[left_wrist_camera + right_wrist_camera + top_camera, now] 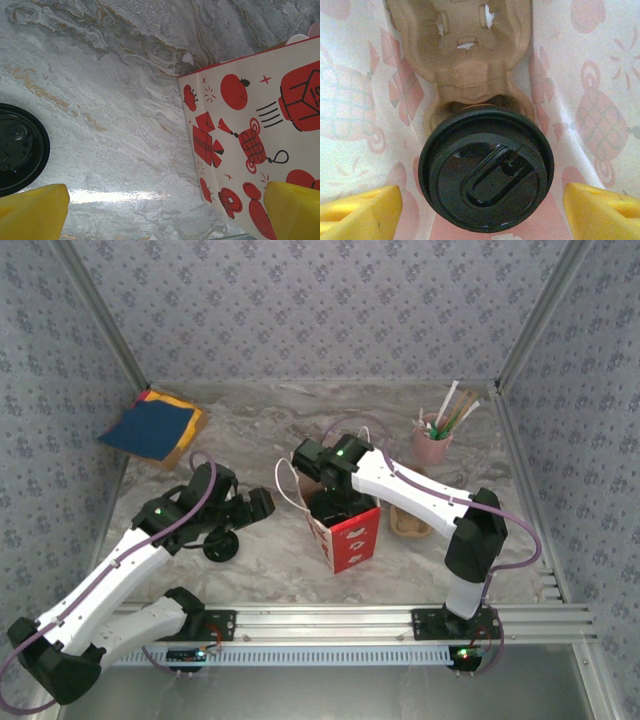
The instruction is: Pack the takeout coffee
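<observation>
- Your takeout coffee (487,170) is inside the red-and-white paper bag (350,538), with its black lid on. It sits in one socket of the tan pulp carrier (465,55) down in there.
- Your right pincer (480,215) is reaching down into the bag and is spread wide. There's a yellow fingertip (360,212) on each side of the lidded cup, and neither one touches it. It's holding nothing.
- Your left pincer (165,212) is just left of the bag, high over the marble table (125,125). It's also spread wide and holding nothing.
- A loose black lid (17,150) lies flat on the table near the left pincer, on the side away from the bag.
- The pink cup of straws (435,440) is at the back right. A blue and yellow cloth (150,427) sits in the back left corner.
</observation>
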